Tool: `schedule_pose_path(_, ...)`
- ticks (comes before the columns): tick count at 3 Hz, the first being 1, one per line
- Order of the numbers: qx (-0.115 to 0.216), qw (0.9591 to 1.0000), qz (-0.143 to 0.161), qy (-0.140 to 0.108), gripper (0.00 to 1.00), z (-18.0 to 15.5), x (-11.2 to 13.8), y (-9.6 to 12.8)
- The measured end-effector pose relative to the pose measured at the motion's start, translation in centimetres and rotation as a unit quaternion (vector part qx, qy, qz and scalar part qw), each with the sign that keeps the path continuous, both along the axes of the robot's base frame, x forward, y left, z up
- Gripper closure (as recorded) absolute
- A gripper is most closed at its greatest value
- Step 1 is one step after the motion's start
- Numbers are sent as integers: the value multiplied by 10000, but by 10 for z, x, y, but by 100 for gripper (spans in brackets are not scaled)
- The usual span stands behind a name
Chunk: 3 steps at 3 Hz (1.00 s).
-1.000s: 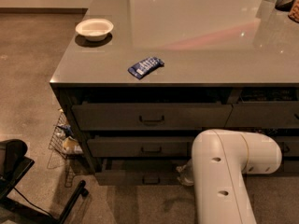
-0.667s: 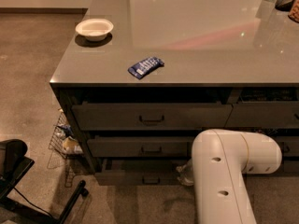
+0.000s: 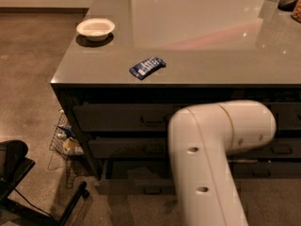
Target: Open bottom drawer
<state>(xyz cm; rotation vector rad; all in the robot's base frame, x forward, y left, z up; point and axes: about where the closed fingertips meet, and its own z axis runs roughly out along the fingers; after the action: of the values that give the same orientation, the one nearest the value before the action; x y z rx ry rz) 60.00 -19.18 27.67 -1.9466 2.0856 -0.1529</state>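
The tool is lying hidden behind the white arm (image 3: 211, 145); its state cannot be told. The bottom drawer (image 3: 122, 187) is standing partly pulled out, lowest under the desk (image 3: 211, 65).

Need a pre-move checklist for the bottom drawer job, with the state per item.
1. The bottom drawer is pulled out: ok. Its front stands forward of the two drawers above, and dark interior shows behind it.
2. It is fully open: cannot tell.
3. The gripper is in sight: not ok. It is out of view, with only the arm showing in front of the drawers.
4. The pull is free: ok, nothing is on it.
5. The floor to the left is safe: ok. The wire basket sits beside the cabinet, off the drawer's path.
6. The countertop items are safe: ok. The bowl and packet lie back from the front edge.
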Motion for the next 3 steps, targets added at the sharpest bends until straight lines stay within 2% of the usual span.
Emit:
schedule_pose_path(1, 31, 9965, -796, 249, 100, 73, -7, 44)
schedule_pose_path(2, 66, 9968, -648, 463, 100, 101, -26, 89)
schedule_pose_path(3, 66, 9968, -648, 463, 100, 101, -26, 89)
